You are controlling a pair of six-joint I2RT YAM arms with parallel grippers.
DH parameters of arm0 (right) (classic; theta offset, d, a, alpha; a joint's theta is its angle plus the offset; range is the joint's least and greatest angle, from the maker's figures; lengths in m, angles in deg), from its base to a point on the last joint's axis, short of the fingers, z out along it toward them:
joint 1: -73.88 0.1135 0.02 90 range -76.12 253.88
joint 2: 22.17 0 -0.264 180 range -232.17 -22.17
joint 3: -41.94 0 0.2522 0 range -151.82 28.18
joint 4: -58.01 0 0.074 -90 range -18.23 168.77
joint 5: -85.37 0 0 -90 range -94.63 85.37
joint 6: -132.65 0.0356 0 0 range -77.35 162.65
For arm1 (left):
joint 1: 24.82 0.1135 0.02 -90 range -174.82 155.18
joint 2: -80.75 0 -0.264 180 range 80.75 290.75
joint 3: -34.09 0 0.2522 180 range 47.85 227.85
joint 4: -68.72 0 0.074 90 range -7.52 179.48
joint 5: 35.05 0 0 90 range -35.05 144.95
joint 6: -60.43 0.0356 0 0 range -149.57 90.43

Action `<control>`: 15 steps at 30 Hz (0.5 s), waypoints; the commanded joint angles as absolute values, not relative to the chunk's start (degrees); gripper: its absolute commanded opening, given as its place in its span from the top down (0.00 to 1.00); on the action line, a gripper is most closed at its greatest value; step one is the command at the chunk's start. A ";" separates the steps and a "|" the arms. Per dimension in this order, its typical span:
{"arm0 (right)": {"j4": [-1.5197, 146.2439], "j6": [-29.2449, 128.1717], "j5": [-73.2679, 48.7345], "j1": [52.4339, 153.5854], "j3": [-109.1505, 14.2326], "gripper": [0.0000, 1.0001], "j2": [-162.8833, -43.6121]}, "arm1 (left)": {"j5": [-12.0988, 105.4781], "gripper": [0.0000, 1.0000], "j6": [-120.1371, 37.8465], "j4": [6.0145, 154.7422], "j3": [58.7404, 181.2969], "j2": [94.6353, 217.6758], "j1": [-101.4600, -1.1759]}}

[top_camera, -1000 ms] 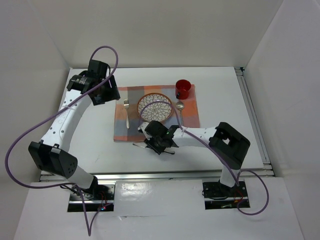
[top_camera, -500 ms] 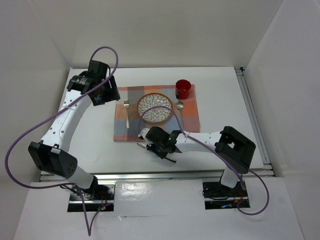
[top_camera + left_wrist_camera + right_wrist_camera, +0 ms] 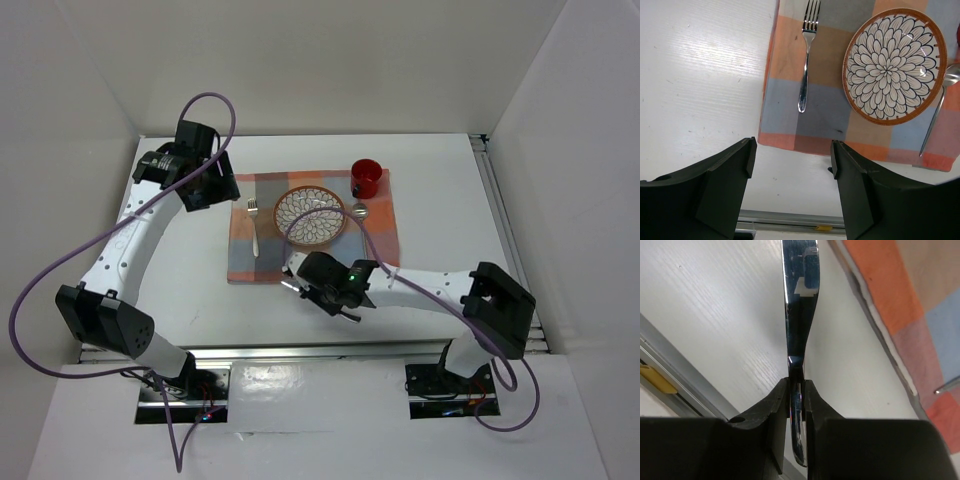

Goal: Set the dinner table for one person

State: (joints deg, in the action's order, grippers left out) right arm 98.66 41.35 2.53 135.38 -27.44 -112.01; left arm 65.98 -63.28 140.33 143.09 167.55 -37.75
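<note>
The white dinner table (image 3: 450, 200) carries a checkered placemat (image 3: 245, 255) with a patterned plate (image 3: 310, 215), a fork (image 3: 254, 225) to its left, a spoon (image 3: 360, 222) to its right and a red cup (image 3: 366, 178). My right gripper (image 3: 303, 284) is shut on a shiny knife (image 3: 800, 300), holding it flat side up just above the tabletop by the placemat's near edge (image 3: 900, 295). My left gripper (image 3: 790, 150) is open and empty, high over the table's left side. It looks down on the fork (image 3: 806, 55) and the plate (image 3: 894, 65).
A metal rail (image 3: 505, 235) runs along the table's right edge and another (image 3: 670, 375) along the near edge, close to my right gripper. White walls enclose the back and both sides. Purple cables loop off both arms.
My right arm's elbow has swung to the right and nearer the front edge. Its gripper has stayed by the placemat's near edge with the knife. The left arm has not moved.
</note>
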 commanded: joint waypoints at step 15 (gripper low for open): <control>97.60 52.84 7.33 113.89 -34.75 1.00 -108.82 | 65.32 0.22 -64.46 139.17 143.74 165.92 -37.47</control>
